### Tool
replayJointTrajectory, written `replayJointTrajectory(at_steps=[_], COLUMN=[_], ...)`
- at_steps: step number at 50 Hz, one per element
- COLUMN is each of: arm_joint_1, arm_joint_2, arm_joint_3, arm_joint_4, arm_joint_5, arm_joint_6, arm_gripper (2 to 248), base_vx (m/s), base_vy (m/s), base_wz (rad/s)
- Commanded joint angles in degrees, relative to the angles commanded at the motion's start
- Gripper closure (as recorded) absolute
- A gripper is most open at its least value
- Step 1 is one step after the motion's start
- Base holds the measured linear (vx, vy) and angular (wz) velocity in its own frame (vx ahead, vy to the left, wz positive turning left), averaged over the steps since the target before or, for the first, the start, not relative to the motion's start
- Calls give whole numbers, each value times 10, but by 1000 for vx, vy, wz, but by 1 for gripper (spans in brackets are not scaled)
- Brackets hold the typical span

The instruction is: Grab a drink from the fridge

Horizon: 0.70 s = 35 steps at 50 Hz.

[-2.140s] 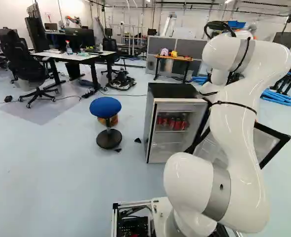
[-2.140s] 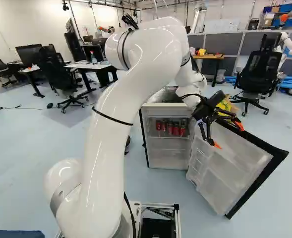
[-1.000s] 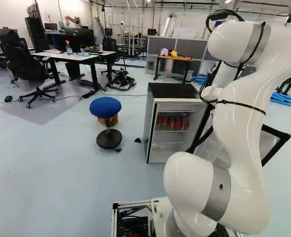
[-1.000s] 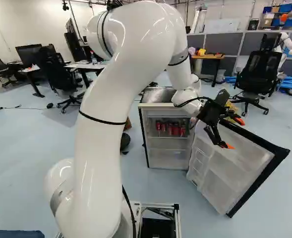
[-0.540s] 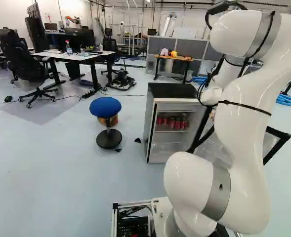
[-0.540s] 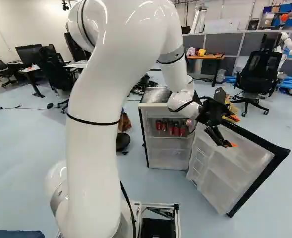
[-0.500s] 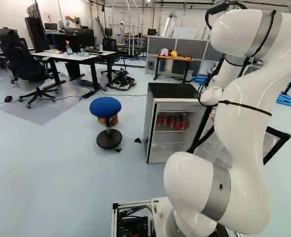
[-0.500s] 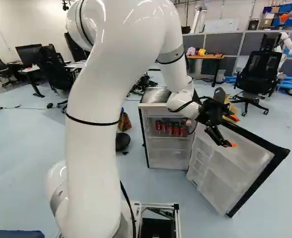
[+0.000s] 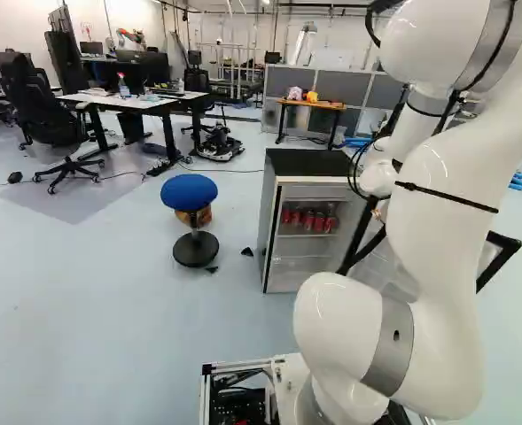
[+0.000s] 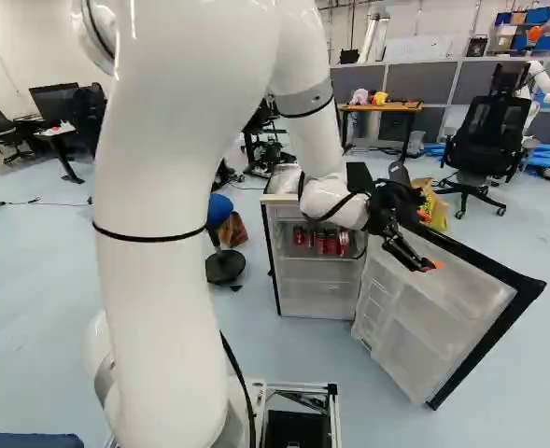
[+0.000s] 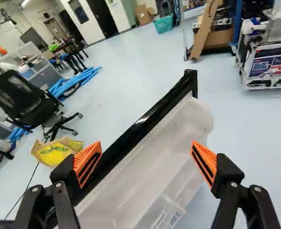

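Observation:
The gripper (image 10: 428, 267) hangs over the open fridge door in the right base view. In the wrist view the gripper (image 11: 146, 145) is open, its orange-padded fingers wide apart; the door (image 11: 145, 183), with its clear inner shelves and black edge, lies beneath and ahead of them, nothing gripped. The small fridge (image 9: 309, 163) stands behind my arm's elbow in the left base view, its front open. Several red cans (image 9: 319, 222) are in a row on its upper shelf; in the right base view the cans (image 10: 326, 243) are left of the gripper.
A blue stool (image 9: 190, 192) stands left of the fridge. Beyond the door lie a yellow bag (image 11: 58, 150) and an office chair (image 11: 23, 98). Another robot (image 10: 539, 82) is at the far right. A wheeled rack (image 11: 266, 57) stands farther off.
My arm has swung and bent: its upper part is nearer the right base camera, and the wrist has shifted left there, with the gripper turned. Base, fridge, door and cans have not moved.

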Motion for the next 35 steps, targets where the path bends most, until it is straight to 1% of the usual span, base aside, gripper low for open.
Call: replayJointTrajectory(at_steps=[23, 35], arm_joint_1=[8, 8], arm_joint_2=[67, 92], arm_joint_3=[83, 113], arm_joint_4=[-139, -211], arm_joint_5=[-26, -53], arm_joint_6=[0, 0], arm_gripper=[3, 3], base_vx=[0, 0], base_vy=[0, 0], base_wz=[0, 0])
